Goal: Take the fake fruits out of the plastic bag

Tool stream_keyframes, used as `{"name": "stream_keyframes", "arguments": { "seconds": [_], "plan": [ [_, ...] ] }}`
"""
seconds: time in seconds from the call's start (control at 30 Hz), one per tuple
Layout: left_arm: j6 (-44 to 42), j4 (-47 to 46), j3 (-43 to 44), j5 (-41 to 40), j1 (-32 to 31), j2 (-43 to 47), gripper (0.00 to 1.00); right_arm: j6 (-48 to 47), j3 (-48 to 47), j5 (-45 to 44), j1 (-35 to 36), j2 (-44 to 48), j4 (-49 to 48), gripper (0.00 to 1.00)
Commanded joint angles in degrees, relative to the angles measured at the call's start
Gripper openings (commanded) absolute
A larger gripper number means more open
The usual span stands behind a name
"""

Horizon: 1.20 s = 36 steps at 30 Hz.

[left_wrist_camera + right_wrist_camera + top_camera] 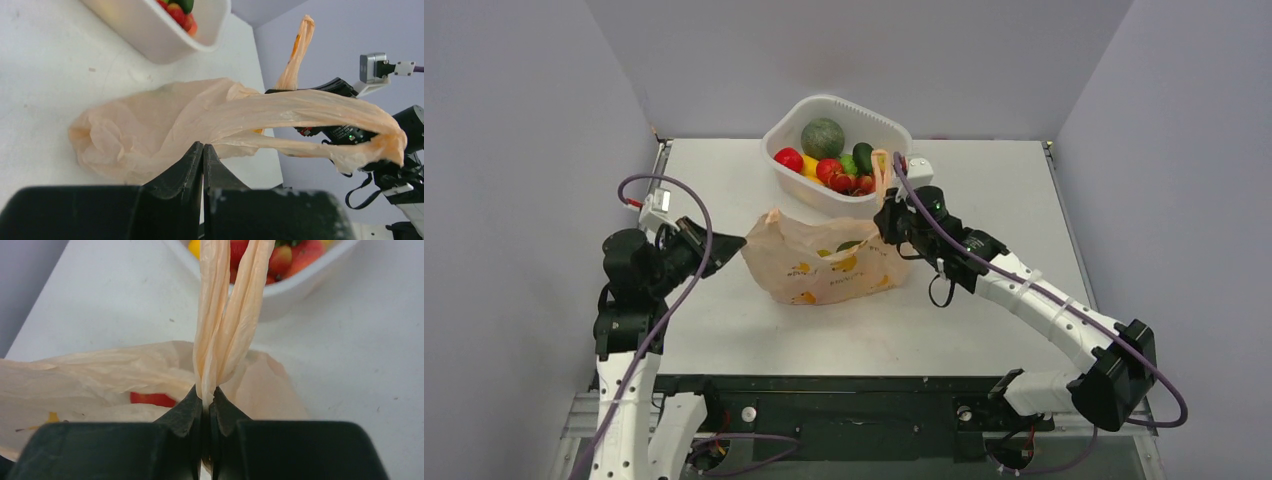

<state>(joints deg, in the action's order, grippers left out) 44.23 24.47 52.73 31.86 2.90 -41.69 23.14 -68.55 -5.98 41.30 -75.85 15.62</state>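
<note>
Plastic bag [824, 270]: peach-orange, lying mid-bench [984, 180] just in front of the white tub [889, 125], with fake fruits [150, 399] showing through the film inside. Right pincer [206, 395]: clenched on one loop handle, which stands upright. Left pincer [202, 147]: nearly shut beside the bag's left edge; whether it has caught any film cannot be told.

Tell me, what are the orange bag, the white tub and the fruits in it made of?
The plastic bag looks like thin plastic film: it crinkles and colours show through. The white tub seems to be hard, smooth plastic; its rounded rim keeps its shape. The fruits look like glossy plastic, as they shine, but that is hard to tell.
</note>
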Motion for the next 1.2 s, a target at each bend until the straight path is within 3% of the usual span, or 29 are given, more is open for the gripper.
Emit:
{"name": "stream_keyframes", "arguments": {
  "seconds": [0.0, 0.1, 0.23, 0.4, 0.5, 0.57, 0.67, 0.77, 0.83, 0.97, 1.03, 1.17],
  "plan": [
    [-6.6, 12.4, -2.9, -0.4, 0.4, 6.8, 0.07, 3.7, 9.2, 5.2, 1.5, 5.3, -3.9, 0.02],
    [-9.2, 19.4, -2.1, -5.1, -0.2, 10.1, 0.2, 4.9, 15.0, 3.8, 2.9, 9.5, -3.5, 0.05],
    [-9.6, 19.2, 1.3, -7.9, -0.5, 12.7, 0.38, 5.7, 18.6, 1.9, 4.8, 16.5, -2.1, 0.19],
    [-6.0, 8.7, 3.5, 4.1, -0.8, 7.6, 0.43, 8.4, 18.8, -2.4, 5.5, 20.0, 2.8, 0.3],
    [-3.7, 1.7, 2.4, 11.4, -2.0, 2.4, 0.43, 11.5, 19.4, -3.4, 5.7, 21.7, 4.4, 0.47],
    [-5.0, 1.6, 3.7, 11.6, -6.3, -1.5, 0.43, 15.3, 19.5, -4.8, 5.9, 22.8, 6.7, 0.61],
    [-11.7, 7.5, 9.9, 0.0, -18.8, -6.7, 0.43, 24.6, 21.1, -6.6, 7.0, 25.5, 9.0, 0.79],
    [-15.2, 11.5, 15.3, -15.4, -30.8, -12.9, 0.43, 34.2, 25.1, -7.4, 9.6, 28.2, 7.1, 0.82],
    [-15.1, 12.3, 15.9, -20.5, -35.5, -14.8, 0.41, 40.3, 27.7, -8.6, 11.9, 29.6, 4.7, 0.83],
    [-11.6, 6.7, 11.1, -22.0, -40.2, -13.4, 0.4, 49.5, 35.4, -12.1, 17.4, 32.0, -5.6, 0.83],
    [-9.4, 5.3, 7.6, -21.4, -41.3, -11.7, 0.4, 50.4, 37.5, -14.2, 19.9, 31.9, -12.5, 0.83],
    [-6.9, 5.3, 2.6, -22.9, -43.6, -8.3, 0.4, 49.4, 36.8, -17.3, 21.4, 28.7, -14.4, 0.82]
  ]
}}
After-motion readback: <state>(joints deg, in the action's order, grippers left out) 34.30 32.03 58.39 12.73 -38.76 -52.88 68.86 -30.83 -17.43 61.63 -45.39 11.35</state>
